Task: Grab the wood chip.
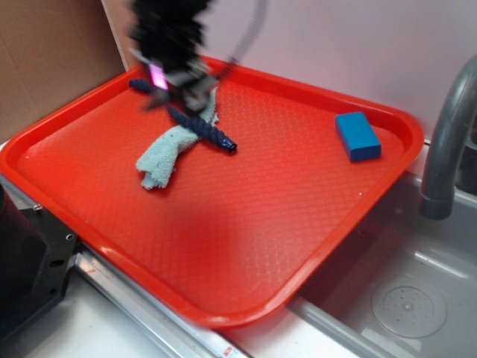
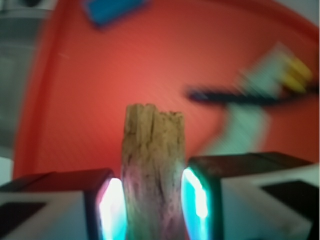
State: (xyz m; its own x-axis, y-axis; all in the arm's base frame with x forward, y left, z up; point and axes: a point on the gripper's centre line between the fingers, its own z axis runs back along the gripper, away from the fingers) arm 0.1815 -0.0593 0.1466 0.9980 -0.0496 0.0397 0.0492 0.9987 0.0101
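Two glowing pads pressed against the wood chip from either side in my wrist view, so the pincer was partly shut, gripping that rough brown sliver, whose jagged end stuck out past the fingertips. From the exterior camera I saw the pincer as a dark, motion-blurred shape over the far left part of the red tray; the chip itself I could not make out there.

Off to one side of the pincer lay a dark blue ribbed rope-like toy, stretched across a crumpled pale green cloth. In the wrist view the same toy and cloth sat ahead and to the right of the pincer, both smeared by blur, with something yellow at the cloth's far end that I could not identify.

Well apart from the pincer, near the tray's opposite rim, rested a blue block, seen in the wrist view at the top left. Beyond that rim stood a grey faucet over a steel sink.
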